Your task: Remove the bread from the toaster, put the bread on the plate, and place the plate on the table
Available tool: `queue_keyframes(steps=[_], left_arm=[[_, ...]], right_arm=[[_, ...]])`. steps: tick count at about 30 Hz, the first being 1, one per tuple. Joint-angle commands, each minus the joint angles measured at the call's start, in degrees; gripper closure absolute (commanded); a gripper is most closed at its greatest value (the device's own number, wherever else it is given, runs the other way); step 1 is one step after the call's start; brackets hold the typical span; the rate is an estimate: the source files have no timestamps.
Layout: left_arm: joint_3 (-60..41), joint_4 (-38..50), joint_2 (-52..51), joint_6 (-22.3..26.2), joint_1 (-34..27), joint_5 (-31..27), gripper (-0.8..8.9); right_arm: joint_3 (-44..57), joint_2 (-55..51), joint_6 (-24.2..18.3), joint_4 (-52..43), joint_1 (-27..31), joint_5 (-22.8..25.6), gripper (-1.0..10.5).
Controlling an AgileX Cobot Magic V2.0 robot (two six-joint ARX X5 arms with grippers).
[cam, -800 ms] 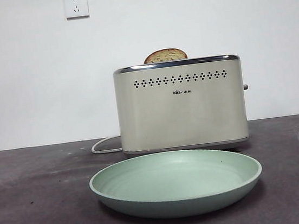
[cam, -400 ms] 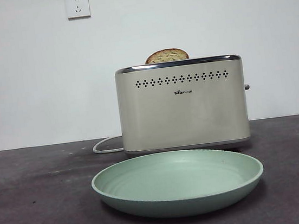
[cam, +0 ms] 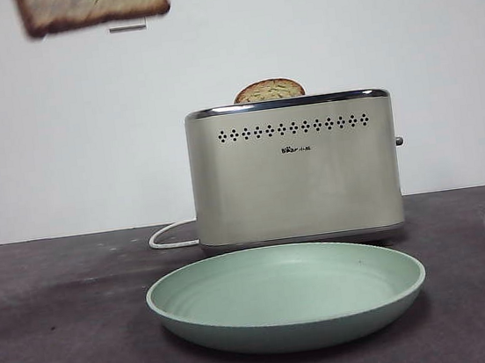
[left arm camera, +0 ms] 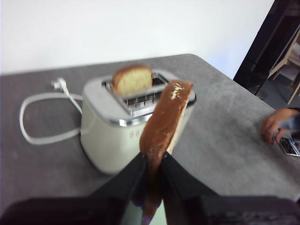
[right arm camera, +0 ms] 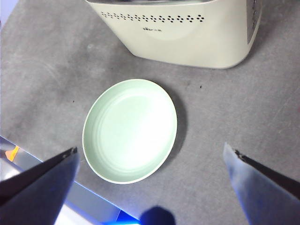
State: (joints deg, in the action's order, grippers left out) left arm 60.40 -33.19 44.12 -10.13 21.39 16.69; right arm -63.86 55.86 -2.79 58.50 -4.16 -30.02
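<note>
High in the air at the front view's top left hangs the bread [cam: 93, 7], a blurred brown-crusted slice; the gripper holding it is above the picture there. The left wrist view shows my left gripper [left arm camera: 152, 161] shut on the bread [left arm camera: 164, 122], above and in front of the cream toaster [left arm camera: 112, 136]. The toaster [cam: 294, 171] stands at the back of the table [cam: 50, 347]. The mint-green plate [cam: 287, 295] lies empty in front of it. My right gripper [right arm camera: 151, 149] hangs open high over the plate [right arm camera: 130, 130].
A second slice [cam: 268, 90] pokes its domed top out of the toaster's slot. The white cord [cam: 170, 236] loops on the table left of the toaster. A person's hand [left arm camera: 279, 126] rests at the table's far edge in the left wrist view.
The bread, barely visible at the top edge a second ago and gone half a second ago, has come back into the front view, further left and lower. Toaster and plate have stayed put.
</note>
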Motion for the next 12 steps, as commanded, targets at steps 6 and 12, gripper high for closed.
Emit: queue_keyframes(steps=[6,12], left_arm=[[-15.28,0.98,-11.61,-8.94,-0.11,1.38,8.20],[-16.35,-0.79,-14.36,-9.62,0.00,3.50,8.20]], right_arm=[[-0.07,8.50,0.39,-0.72,-2.10,-0.07,3.2],[-0.04,18.14,0.42,-4.04,-6.62,0.24,3.3]])
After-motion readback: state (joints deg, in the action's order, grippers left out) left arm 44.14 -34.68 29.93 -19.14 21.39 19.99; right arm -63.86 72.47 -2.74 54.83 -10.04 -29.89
